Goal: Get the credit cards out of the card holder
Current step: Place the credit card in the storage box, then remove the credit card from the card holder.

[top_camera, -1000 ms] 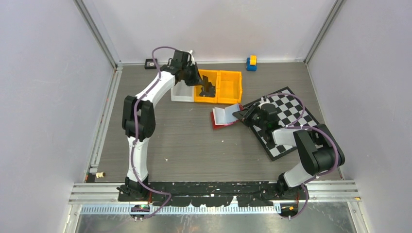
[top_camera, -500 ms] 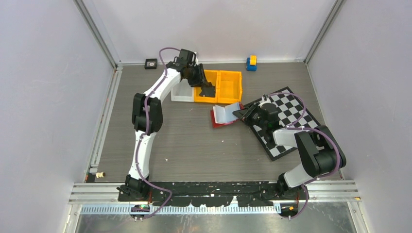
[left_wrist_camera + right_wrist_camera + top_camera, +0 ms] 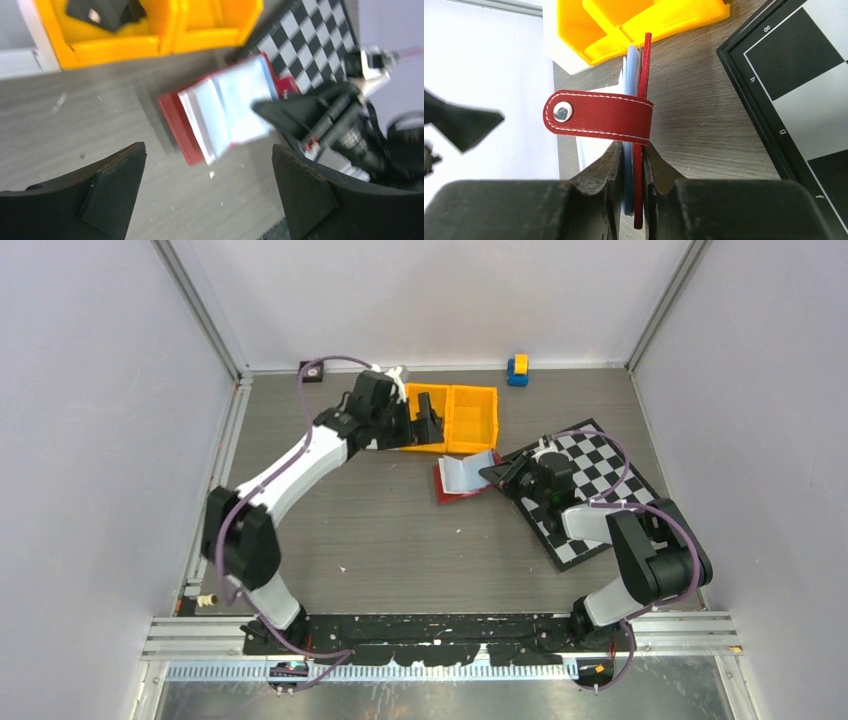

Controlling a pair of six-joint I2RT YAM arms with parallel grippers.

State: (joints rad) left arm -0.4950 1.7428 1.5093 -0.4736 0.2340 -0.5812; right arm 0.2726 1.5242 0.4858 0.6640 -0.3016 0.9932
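The card holder (image 3: 460,478) is held open above the table beside the chequered board, red with pale bluish sleeves (image 3: 235,102) facing up. My right gripper (image 3: 497,474) is shut on its right edge; in the right wrist view the fingers (image 3: 633,150) pinch the red cover and blue sleeves edge-on, the snap tab (image 3: 599,115) curling over them. My left gripper (image 3: 428,418) hovers open by the yellow bins, just behind the card holder, its jaws (image 3: 207,155) wide apart with nothing between them. Dark credit cards show in the left yellow bin.
Two joined yellow bins (image 3: 473,418) stand behind the card holder, with dark credit cards in the left one and a white bin (image 3: 20,55) beside them. The chequered board (image 3: 600,485) lies under my right arm. A blue-and-yellow toy (image 3: 517,369) sits at the back wall.
My left gripper has opened from shut, and it has risen out of the left yellow bin and drawn back toward the card holder. The right gripper and card holder have not moved.
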